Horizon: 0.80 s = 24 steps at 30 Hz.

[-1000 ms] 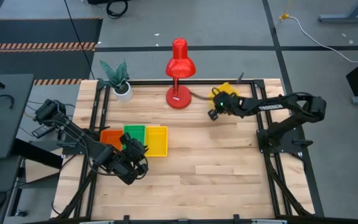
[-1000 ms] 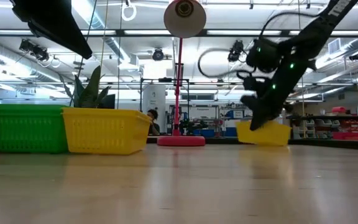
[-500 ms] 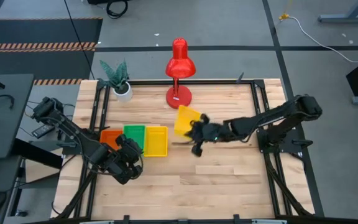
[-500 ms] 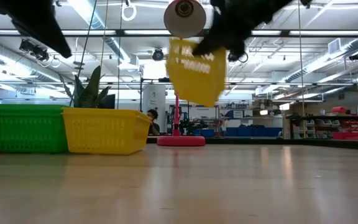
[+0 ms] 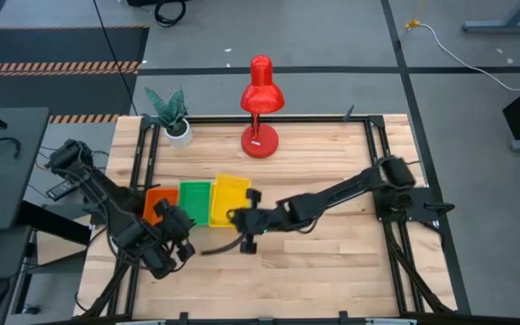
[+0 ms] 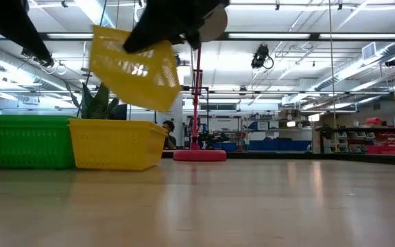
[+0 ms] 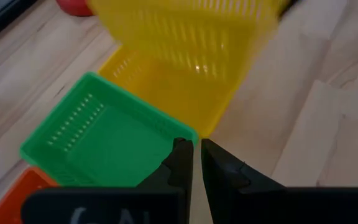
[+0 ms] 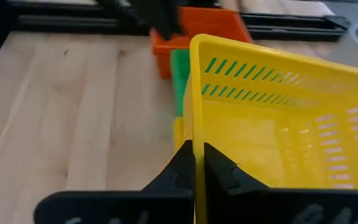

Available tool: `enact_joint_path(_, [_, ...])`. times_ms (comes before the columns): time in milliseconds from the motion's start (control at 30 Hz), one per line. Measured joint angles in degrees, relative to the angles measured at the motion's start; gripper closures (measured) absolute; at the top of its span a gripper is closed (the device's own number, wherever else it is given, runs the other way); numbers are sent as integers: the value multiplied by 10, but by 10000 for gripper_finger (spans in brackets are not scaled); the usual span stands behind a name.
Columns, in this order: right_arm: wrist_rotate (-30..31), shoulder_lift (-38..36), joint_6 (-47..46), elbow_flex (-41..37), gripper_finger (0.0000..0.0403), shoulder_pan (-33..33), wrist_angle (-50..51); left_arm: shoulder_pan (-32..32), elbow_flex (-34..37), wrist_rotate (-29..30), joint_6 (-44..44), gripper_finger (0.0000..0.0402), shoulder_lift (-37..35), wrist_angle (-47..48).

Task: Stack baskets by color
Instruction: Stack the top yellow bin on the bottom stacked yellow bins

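Your right end effector (image 5: 245, 219) is clamped on a tilted yellow plastic mesh basket (image 6: 134, 63) above the yellow basket (image 6: 115, 143) on the pale wooden plank counter (image 5: 332, 253). Your left end effector (image 5: 171, 246), fingers nearly together and empty, hangs near the green basket (image 5: 194, 202). Behind is a bright workshop hall.

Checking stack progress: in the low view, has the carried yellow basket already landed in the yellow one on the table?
No. The carried yellow basket hangs tilted in the air above the yellow basket on the table, with a clear gap between them.
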<state>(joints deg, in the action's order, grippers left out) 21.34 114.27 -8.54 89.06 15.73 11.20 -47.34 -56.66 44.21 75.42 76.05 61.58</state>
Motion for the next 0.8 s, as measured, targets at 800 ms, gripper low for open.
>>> enact_joint_path(800, [-2, 86, 50, 54, 354, -9, 37, -17, 1, 27, 5, 365, 0, -5])
